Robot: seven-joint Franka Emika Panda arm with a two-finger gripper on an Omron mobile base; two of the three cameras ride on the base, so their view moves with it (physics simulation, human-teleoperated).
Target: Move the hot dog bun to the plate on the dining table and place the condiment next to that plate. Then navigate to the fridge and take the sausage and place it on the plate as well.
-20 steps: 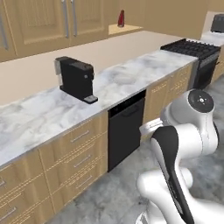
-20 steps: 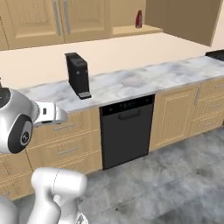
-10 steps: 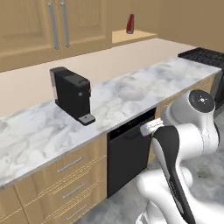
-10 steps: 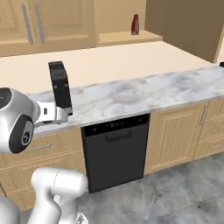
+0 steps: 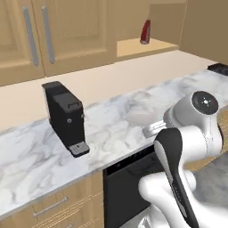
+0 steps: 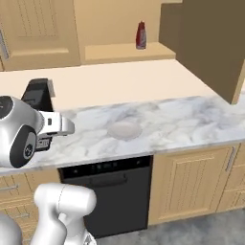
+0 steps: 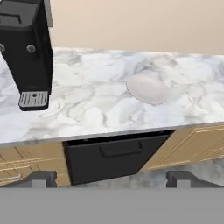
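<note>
1. We are facing a marble surface [image 5: 111, 129] that is carrying a black coffee machine [image 5: 65, 116] and a small white plate [image 6: 124, 129].
2. In the hand view, the coffee machine [image 7: 27, 52] is standing at about 10 o'clock, and the white plate [image 7: 147, 89] is lying at about 1 o'clock, well apart from it.
3. The condiment [image 6: 140, 35], a dark red bottle with a pale label, is standing upright on a wooden shelf [image 6: 124, 51] behind the surface, at 12 o'clock in the right base view.
4. In the left base view the same condiment [image 5: 145, 32] is showing at about 1 o'clock on that shelf [image 5: 142, 46].
5. A black dishwasher front [image 7: 116, 155] is sitting under the surface, with wooden cabinet doors [image 6: 187, 186] beside it.
6. Our fingers [image 7: 181, 177] are standing wide apart at the bottom of the hand view, holding nothing, with the gripper [image 7: 111, 179] hovering in front of the dishwasher.
7. Wooden wall cabinets [image 5: 49, 35] are hanging above the surface at 11 o'clock in the left base view.
</note>
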